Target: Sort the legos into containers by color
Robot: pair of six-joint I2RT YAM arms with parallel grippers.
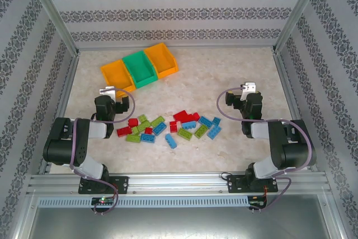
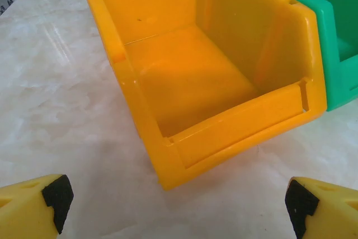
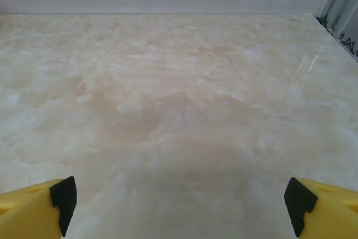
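The legos [image 1: 168, 127] are lying scattered in a loose heap on the marble desk [image 1: 235, 65], between the two arms. The containers [image 1: 140, 68] are sitting in a slanted row at the back left. The left pincer [image 2: 179, 200] is hanging wide, holding nothing and facing the nearest orange bin [image 2: 212, 82]. The right pincer [image 3: 179, 197] is gaping just as wide over the marble, apart from the bricks.

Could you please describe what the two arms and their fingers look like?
The left arm and right arm have black joints and pale silver-grey links, each with a lilac cable looping along it. The left fingers and right fingers are yellow with black pads.
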